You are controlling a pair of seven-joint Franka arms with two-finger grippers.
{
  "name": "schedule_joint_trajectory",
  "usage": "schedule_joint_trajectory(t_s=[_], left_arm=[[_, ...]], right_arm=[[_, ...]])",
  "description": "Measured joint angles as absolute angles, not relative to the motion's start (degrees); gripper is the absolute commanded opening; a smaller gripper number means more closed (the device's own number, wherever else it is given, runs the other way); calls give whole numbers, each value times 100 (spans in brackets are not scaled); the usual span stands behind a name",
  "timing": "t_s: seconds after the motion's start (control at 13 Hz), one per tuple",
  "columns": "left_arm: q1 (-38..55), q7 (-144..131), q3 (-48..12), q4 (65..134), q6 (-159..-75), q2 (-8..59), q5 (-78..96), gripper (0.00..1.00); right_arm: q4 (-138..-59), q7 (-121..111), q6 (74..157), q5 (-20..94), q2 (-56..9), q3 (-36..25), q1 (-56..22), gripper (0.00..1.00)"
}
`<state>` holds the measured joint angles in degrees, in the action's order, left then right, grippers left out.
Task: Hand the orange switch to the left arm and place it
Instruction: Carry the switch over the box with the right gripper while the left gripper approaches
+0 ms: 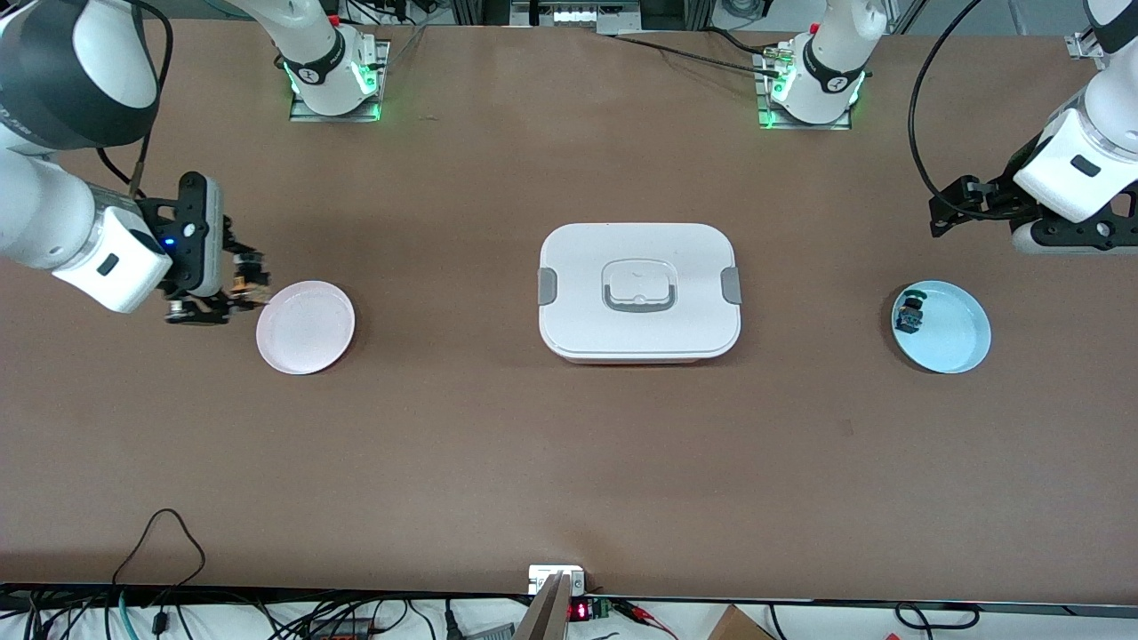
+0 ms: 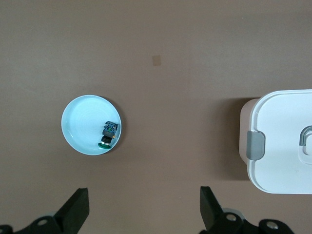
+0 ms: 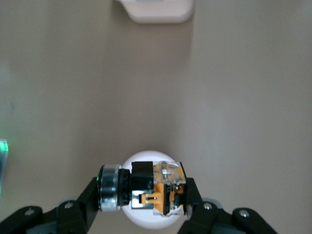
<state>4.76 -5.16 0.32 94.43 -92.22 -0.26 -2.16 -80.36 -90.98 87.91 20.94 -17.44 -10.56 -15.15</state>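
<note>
My right gripper is shut on the orange switch, a black stubby part with an orange band and a silver ring. It holds it in the air at the edge of the pink plate, toward the right arm's end of the table. The plate shows under the switch in the right wrist view. The white lidded box stands in the middle of the table. My left gripper is open and empty, up in the air near the blue plate at the left arm's end.
A small black switch with a green cap lies in the blue plate; it also shows in the left wrist view. The box's edge with a grey latch shows in the left wrist view. Cables run along the table's near edge.
</note>
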Motion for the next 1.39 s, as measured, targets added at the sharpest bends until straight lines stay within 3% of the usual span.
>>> schedule_joint_trajectory(t_s=[0.54, 0.93, 1.39], left_arm=[[477, -516, 32, 9442, -9212, 8, -216, 100], [486, -516, 4, 9438, -8849, 93, 8, 100], [362, -516, 35, 9437, -8214, 273, 2011, 100]], right_arm=[[-8272, -9725, 8632, 6002, -2518, -1054, -1440, 0], [-8420, -9955, 8295, 7412, -2558, -1053, -1436, 0], [-8620, -10322, 8311, 8934, -2774, -973, -1718, 0]])
